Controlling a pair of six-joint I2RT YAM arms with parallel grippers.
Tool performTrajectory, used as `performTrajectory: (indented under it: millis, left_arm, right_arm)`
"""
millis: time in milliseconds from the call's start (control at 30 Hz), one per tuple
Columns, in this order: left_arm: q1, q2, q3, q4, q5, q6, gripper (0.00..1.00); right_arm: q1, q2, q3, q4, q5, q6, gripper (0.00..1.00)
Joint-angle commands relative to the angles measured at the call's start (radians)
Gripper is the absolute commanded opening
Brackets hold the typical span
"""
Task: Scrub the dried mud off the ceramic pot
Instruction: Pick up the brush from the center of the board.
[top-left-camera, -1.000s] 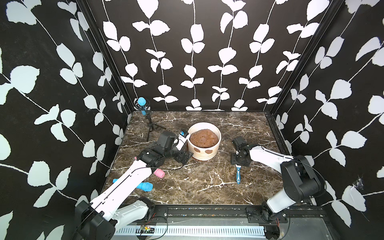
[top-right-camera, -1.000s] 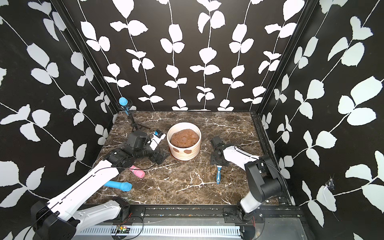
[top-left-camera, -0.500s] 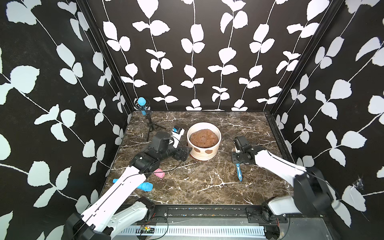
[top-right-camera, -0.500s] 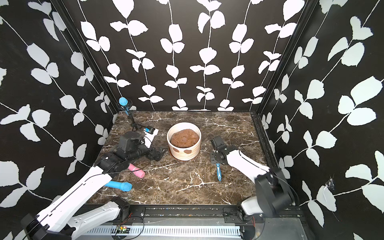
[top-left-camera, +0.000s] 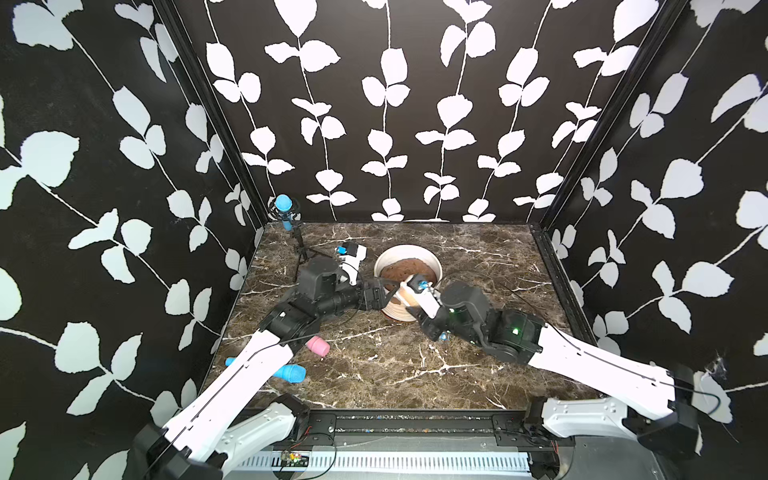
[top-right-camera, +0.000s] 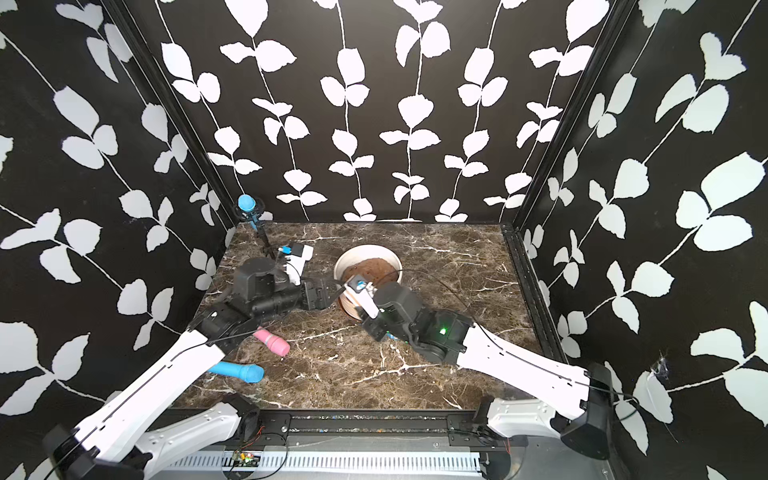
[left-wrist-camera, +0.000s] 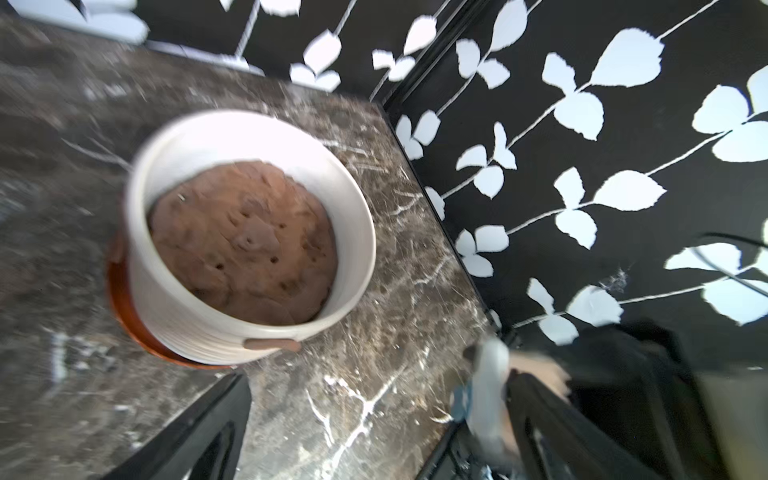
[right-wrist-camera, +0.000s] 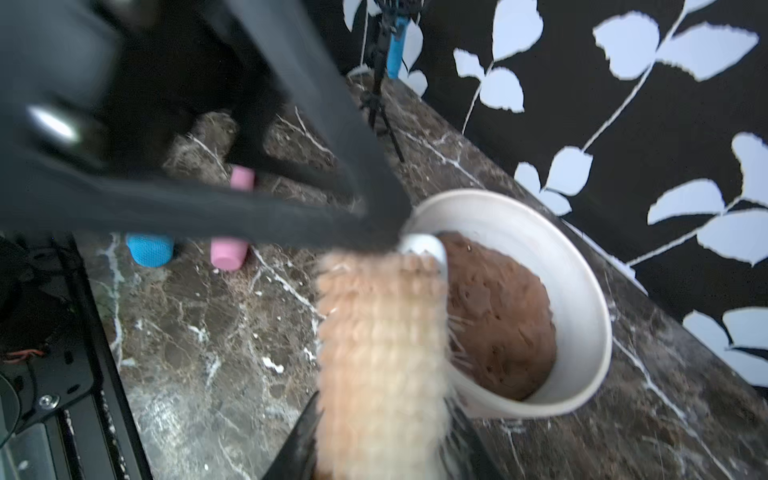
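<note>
1 dried mud patch (left-wrist-camera: 272, 345) runs lengthwise along the upright ceramic pot (left-wrist-camera: 178, 324).

White arm links (top-left-camera: 594, 359), black joints (top-left-camera: 328, 299) — thin black cables (top-left-camera: 220, 395), green light (top-left-camera: 515, 331) (right arm)

You are looking along a tan-bristled brush (right-wrist-camera: 378, 353), which your right gripper (right-wrist-camera: 382, 449) is clamping between the dark fingers at its sides. The brush's white tip is in the air above the near rim of the ceramic pot (right-wrist-camera: 582, 299), with brown soil (right-wrist-camera: 498, 316) filling the pot beyond. The left gripper (right-wrist-camera: 374, 220), black and blurred, is reaching toward the brush. Past it, a pink cylinder (right-wrist-camera: 227, 255) and a blue cylinder (right-wrist-camera: 149, 249) are lying on the marble table (right-wrist-camera: 208, 353), and a small tripod (right-wrist-camera: 380, 95) is standing by the wall.
</note>
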Motion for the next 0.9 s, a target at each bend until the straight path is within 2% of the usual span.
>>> performTrajectory:
  millis: [0, 267, 533, 700, 767, 867]
  left_arm:
    - [-0.006, 0.044, 0.026, 0.022, 0.133, -0.070, 0.96]
    - [-0.006, 0.015, -0.011, 0.086, 0.220, -0.064, 0.90]
    - [-0.006, -0.016, -0.045, 0.166, 0.289, -0.069, 0.51]
    - [-0.006, -0.039, -0.080, 0.230, 0.330, -0.073, 0.29]
    - [-0.006, -0.049, -0.092, 0.249, 0.325, -0.080, 0.21]
    - [-0.006, -0.053, -0.086, 0.248, 0.322, -0.085, 0.16]
  right_arm:
    - [0.046, 0.069, 0.072, 0.102, 0.020, -0.084, 0.30]
    - [0.060, 0.084, 0.099, 0.134, -0.015, -0.063, 0.30]
    - [0.060, 0.027, 0.054, 0.157, 0.037, -0.060, 0.30]
    - [0.057, 0.015, 0.045, 0.155, 0.001, -0.039, 0.31]
    - [0.057, 0.016, 0.052, 0.139, -0.014, -0.024, 0.39]
    - [0.045, 0.002, 0.051, 0.094, -0.065, 0.009, 0.61]
